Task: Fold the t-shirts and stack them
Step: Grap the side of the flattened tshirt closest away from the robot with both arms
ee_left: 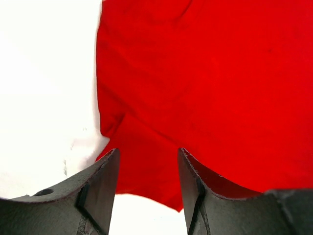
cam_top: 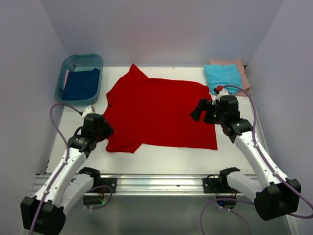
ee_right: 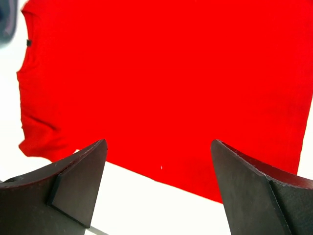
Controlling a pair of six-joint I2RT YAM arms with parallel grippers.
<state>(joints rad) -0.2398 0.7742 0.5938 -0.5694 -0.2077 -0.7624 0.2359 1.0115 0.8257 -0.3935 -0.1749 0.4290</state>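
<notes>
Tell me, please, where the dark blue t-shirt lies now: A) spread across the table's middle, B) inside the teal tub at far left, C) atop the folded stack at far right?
B: the dark blue t-shirt lies inside the teal tub, while the red t-shirt covers the middle and the teal t-shirt tops the stack.

The right hand (ee_right: 159, 161) hangs wide open, empty, above the flat red t-shirt (ee_right: 171, 73); white table (ee_right: 146, 205) at six o'clock.

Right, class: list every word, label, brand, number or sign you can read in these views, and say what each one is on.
No text can be read in any view.
The red t-shirt has only a small dark mark near its neckline, and it is too small to read.
</notes>
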